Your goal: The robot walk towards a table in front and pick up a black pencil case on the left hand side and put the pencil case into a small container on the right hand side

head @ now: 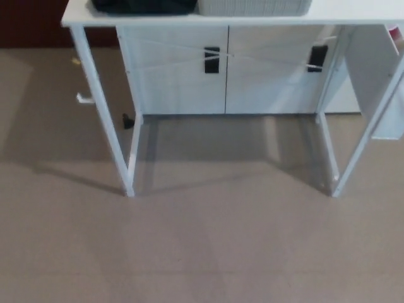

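Observation:
At the top of the head view a white table (189, 19) stands ahead of me on thin white legs. The black pencil case (144, 6) lies on its left part, cut off by the top edge of the picture. Right beside it sits a light grey container (254, 6), of which only the lower wall shows. Neither of my hands nor any part of my arms shows.
Beige floor (202, 240) stretches between me and the table. A white cabinet (227, 69) with two black handles stands behind the table legs. A white panel (379, 76) leans at the right. A small dark object (128, 120) lies by the left rear leg.

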Controlling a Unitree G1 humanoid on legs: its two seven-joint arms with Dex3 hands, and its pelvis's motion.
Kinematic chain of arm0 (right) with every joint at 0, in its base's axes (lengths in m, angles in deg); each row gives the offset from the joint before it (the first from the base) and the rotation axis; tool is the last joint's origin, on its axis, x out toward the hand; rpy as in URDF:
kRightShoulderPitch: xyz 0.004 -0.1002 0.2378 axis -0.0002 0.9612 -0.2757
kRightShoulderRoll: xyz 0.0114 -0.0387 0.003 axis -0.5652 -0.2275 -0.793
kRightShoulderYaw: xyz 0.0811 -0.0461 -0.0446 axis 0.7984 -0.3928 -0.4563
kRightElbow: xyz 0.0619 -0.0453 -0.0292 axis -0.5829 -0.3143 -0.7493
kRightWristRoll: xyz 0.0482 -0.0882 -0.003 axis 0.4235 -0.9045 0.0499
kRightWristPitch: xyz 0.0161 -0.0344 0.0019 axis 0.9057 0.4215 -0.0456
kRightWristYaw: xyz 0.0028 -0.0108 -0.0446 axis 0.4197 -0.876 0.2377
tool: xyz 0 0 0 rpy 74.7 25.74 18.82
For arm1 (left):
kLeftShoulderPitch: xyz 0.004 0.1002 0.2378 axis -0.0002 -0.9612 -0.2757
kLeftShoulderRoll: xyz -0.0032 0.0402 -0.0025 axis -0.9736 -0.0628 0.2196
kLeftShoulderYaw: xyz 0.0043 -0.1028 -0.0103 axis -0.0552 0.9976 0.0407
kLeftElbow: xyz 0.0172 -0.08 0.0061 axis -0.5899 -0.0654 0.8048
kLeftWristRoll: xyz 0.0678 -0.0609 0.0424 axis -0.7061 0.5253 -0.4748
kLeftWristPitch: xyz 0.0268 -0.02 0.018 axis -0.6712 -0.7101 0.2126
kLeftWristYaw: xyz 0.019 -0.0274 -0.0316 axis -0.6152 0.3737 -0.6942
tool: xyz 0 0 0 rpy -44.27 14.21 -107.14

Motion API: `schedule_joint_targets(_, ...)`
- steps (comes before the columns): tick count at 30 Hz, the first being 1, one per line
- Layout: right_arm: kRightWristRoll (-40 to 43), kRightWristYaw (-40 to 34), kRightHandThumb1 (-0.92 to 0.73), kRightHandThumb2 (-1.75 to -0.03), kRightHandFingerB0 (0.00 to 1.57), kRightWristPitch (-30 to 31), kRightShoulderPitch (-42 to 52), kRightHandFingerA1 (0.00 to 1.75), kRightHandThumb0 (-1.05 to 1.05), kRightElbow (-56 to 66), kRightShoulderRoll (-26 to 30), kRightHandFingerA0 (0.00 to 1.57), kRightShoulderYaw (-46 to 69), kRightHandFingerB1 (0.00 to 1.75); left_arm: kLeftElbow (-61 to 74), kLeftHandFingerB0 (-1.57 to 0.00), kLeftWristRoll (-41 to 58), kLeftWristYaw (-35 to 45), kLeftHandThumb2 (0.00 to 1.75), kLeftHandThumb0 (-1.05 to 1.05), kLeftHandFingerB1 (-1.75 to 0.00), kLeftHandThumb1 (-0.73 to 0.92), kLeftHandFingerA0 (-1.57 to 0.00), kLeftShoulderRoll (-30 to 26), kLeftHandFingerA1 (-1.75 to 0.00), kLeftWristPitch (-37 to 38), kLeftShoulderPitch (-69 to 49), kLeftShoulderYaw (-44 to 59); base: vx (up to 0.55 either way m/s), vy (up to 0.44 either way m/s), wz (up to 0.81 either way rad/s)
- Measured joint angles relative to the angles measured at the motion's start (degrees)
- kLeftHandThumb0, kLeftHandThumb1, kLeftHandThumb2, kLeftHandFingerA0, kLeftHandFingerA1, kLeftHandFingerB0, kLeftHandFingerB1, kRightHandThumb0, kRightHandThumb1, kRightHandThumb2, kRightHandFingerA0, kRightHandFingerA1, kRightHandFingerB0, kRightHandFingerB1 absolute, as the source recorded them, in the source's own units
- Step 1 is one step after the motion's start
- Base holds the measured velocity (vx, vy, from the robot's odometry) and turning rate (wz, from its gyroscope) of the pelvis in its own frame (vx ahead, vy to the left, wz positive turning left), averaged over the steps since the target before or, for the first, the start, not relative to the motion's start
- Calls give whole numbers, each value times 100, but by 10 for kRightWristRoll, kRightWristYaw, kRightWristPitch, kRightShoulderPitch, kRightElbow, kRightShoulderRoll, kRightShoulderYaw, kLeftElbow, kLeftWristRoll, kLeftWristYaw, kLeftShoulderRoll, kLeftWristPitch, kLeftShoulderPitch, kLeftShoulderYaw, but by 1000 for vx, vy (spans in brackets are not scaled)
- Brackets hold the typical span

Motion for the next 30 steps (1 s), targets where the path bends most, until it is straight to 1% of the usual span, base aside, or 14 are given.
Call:
schedule_joint_targets(1, 0, 0, -64, -59, 43, 0, 0, 46, -30, 0, 1, 61, 0, 39, 1, -20, 0, 0, 90, -12, -50, 45, -42, 0, -62, 0, 0, -1, 156, -130, -9)
schedule_joint_targets(2, 0, 0, -64, -59, 44, -1, 0, 47, -30, 0, 1, 62, 0, 39, 2, -32, 0, 0, 58, -15, -35, 63, -49, 0, -44, 0, -2, -1, 214, -82, 1)
schedule_joint_targets(4, 0, 0, -64, -58, 47, -1, -1, 47, -29, 0, 1, 65, -1, 40, 2, -34, -1, 0, 58, -15, -36, 62, -49, 0, -45, 0, -4, -4, 251, -46, 0)
schedule_joint_targets(8, 0, 0, -64, -58, 47, -1, -4, 48, -30, -2, 1, 64, -2, 40, 3, -35, -1, -1, 57, -16, -36, 61, -48, -1, -44, 0, -7, -6, 228, 47, -8)
schedule_joint_targets(12, 0, 2, -64, -58, 48, -1, 1, 48, -30, -4, 1, 65, -2, 41, -1, -35, -3, -2, 57, -17, -36, 61, -51, 0, -46, 2, -7, -12, 309, 183, -15)
schedule_joint_targets(16, 0, 3, -64, -58, 48, -2, -6, 47, -30, -1, -3, 64, -5, 40, 0, -35, -3, -4, 58, -18, -36, 61, -48, -7, -45, 4, 3, -15, 394, 172, -23)
schedule_joint_targets(18, 0, 3, -64, -59, 48, -2, -4, 47, -29, 0, -3, 63, -7, 40, 0, -35, -3, -4, 58, -18, -37, 61, -49, -9, -46, 4, 6, -15, 308, 126, 8)
schedule_joint_targets(20, 0, 4, -64, -59, 48, -2, -1, 47, -29, -1, -3, 64, -7, 40, 0, -35, -3, -5, 58, -16, -37, 62, -47, -10, -46, 4, 6, -16, 297, 84, 9)
schedule_joint_targets(21, 0, 4, -64, -59, 48, -2, -1, 47, -29, -1, -3, 64, -7, 40, 0, -36, -3, -5, 58, -18, -37, 62, -48, -10, -45, 4, 6, -17, 277, 46, 8)
schedule_joint_targets(26, 0, 4, -64, -59, 47, -1, 1, 47, -29, 0, -3, 64, -8, 40, -1, -38, -3, -7, 57, -19, -37, 60, -49, -12, -46, 4, 3, -20, 295, -53, 21)
schedule_joint_targets(27, 0, 5, -65, -59, 47, -1, 2, 47, -29, 0, -3, 64, -7, 40, -1, -38, -3, -7, 57, -18, -37, 60, -48, -13, -45, 4, 2, -20, 420, -139, 71)
schedule_joint_targets(28, 0, 5, -64, -59, 47, 1, 1, 47, -28, 0, -7, 64, -9, 40, 1, -37, -3, -8, 63, -24, -42, 56, -45, -14, -48, 4, 3, -21, 322, -155, 6)
schedule_joint_targets(29, 0, 6, -64, -59, 47, 1, -2, 47, -29, 2, -6, 64, -8, 40, 2, -38, -4, -9, 57, -19, -38, 59, -47, -13, -45, 4, 3, -23, 318, -148, 69)
schedule_joint_targets(30, 1, 5, -64, -59, 47, 0, -4, 47, -29, 3, -2, 64, -6, 40, 6, -38, -3, -8, 57, -19, -38, 59, -47, -12, -45, 4, 7, -24, 301, -144, 32)
